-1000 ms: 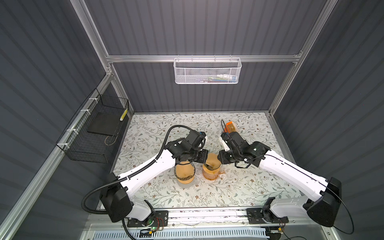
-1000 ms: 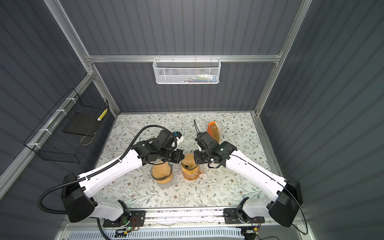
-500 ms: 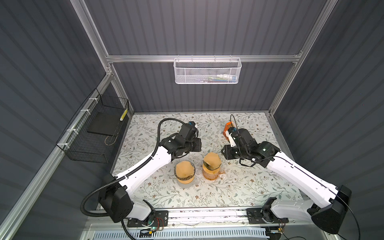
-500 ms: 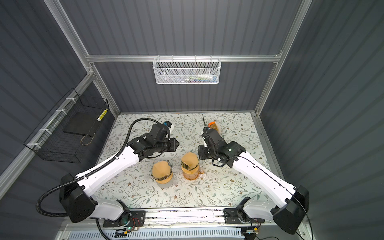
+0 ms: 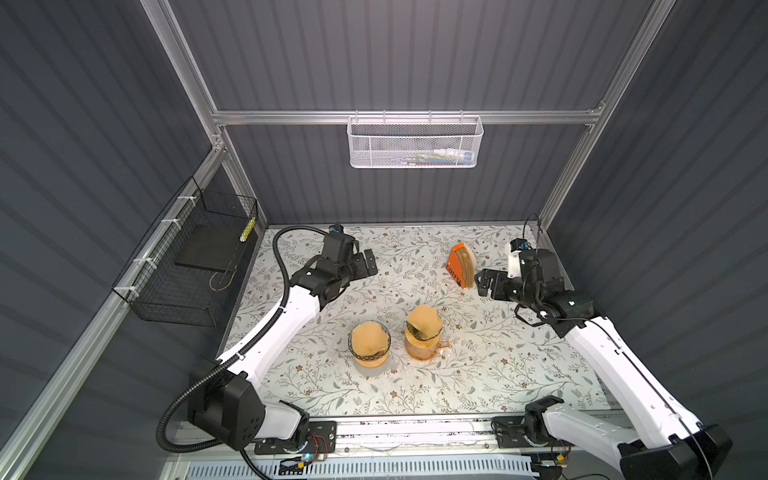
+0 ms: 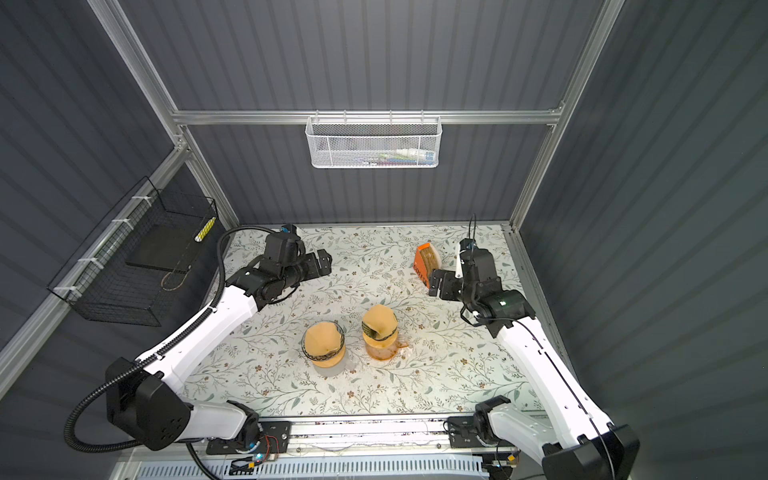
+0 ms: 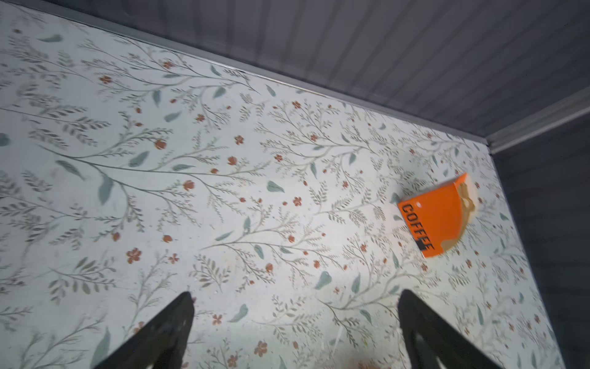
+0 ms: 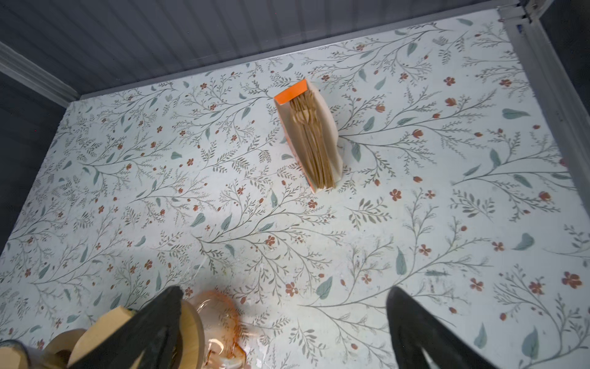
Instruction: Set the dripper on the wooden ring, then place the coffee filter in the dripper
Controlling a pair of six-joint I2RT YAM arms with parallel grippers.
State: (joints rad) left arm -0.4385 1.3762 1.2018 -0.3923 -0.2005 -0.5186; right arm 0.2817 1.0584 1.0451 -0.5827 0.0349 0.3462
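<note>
Two drippers stand mid-table in both top views. A brown coffee filter sits in the clear dark-banded dripper. Another filter stands in the amber glass dripper, which has a handle. My left gripper hovers open and empty behind them, to the left. My right gripper is open and empty beside the orange COFFEE filter box. In the right wrist view the amber dripper and its filter lie near one finger of the right gripper. The left gripper has only tablecloth between its fingers.
The orange filter box stands upright at the back right, packed with several brown filters; the left wrist view shows its printed side. A black wire basket hangs on the left wall and a white mesh basket on the back wall.
Both arms have pulled back from the drippers toward the rear of the table and both grippers have opened. The filters stay in the drippers.
</note>
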